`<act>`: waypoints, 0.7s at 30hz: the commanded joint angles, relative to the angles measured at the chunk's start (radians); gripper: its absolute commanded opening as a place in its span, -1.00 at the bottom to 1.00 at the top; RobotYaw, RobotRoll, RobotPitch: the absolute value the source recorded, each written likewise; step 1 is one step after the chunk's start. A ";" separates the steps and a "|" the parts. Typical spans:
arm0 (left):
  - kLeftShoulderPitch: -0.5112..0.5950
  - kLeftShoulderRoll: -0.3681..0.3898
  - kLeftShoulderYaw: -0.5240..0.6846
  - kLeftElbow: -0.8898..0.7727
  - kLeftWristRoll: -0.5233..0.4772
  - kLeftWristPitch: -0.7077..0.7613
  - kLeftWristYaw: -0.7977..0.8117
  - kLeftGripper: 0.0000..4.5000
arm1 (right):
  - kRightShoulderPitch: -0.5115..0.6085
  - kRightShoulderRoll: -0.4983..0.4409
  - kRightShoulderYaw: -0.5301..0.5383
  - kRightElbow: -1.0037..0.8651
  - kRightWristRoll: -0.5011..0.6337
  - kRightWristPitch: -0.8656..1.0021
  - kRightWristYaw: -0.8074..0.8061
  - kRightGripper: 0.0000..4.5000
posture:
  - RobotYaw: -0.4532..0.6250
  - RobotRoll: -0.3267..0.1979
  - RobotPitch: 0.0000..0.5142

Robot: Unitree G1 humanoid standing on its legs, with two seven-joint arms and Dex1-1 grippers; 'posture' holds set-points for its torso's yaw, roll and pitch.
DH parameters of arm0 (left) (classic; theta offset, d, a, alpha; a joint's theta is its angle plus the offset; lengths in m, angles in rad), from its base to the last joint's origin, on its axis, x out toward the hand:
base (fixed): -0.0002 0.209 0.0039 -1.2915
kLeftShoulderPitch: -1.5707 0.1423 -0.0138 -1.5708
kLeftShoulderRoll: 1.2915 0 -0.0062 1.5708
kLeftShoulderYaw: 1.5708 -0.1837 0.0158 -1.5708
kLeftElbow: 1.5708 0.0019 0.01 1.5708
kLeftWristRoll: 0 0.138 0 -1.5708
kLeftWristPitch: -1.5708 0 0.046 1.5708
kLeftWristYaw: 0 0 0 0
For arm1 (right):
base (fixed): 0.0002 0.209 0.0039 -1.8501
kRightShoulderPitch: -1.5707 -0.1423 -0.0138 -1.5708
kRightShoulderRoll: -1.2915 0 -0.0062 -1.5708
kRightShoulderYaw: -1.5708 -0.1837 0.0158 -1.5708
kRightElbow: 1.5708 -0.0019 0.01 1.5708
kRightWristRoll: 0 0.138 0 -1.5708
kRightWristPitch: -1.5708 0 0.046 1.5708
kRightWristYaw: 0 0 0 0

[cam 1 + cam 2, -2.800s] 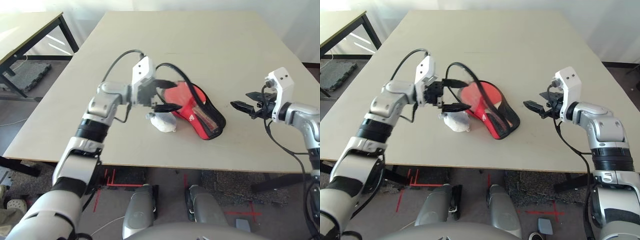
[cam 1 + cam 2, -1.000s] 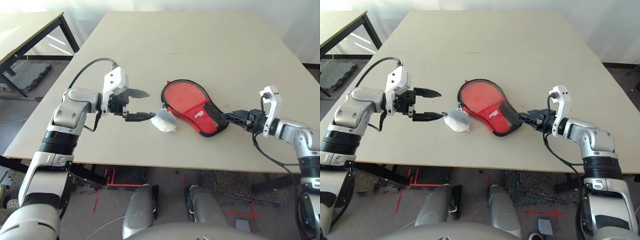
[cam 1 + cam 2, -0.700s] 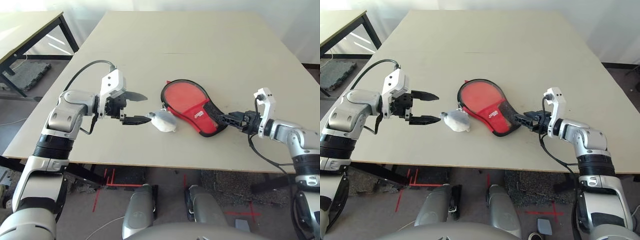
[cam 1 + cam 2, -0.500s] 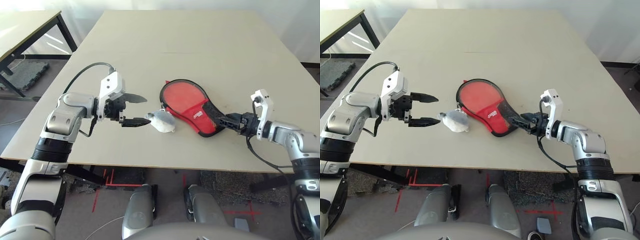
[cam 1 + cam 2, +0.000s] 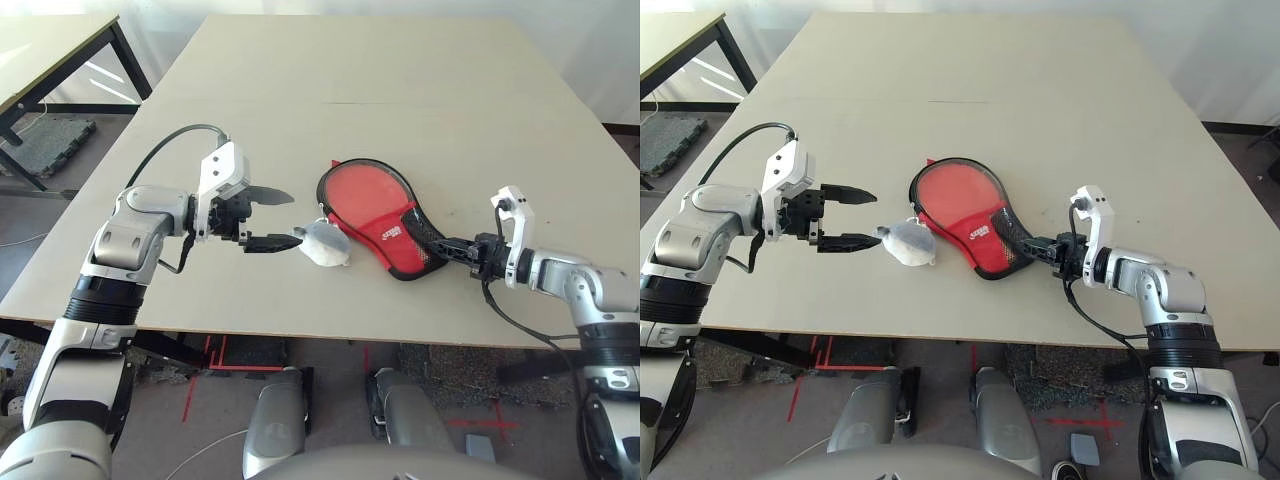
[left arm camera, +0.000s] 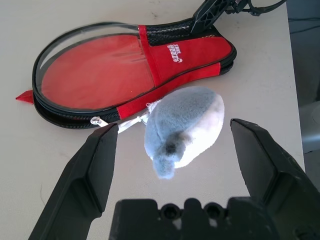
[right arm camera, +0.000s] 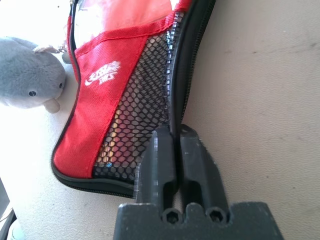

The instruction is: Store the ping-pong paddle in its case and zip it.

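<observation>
The red-and-black paddle-shaped fabric case [image 5: 395, 232] lies mid-bench, its rim pinched at four o'clock by the black two-fingered right hand [image 7: 172, 135]; likely light, soft-edged, best anchored there. The black left hand [image 6: 172, 135] gapes.

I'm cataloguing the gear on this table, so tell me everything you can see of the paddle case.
The case lies flat on the table, shaped like a paddle, its red face up. It has a clear window over the round end, a white logo, a black mesh pocket and a black zippered rim. The right gripper's fingers are shut on its rim beside the mesh. A grey-and-white plush sits alongside.
</observation>
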 commanded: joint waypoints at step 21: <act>-0.009 -0.012 -0.023 0.041 0.017 -0.043 0.008 1.00 | 0.313 -0.139 -0.111 -0.331 0.221 0.239 0.013 -0.99 | 0.02 0.25 -0.54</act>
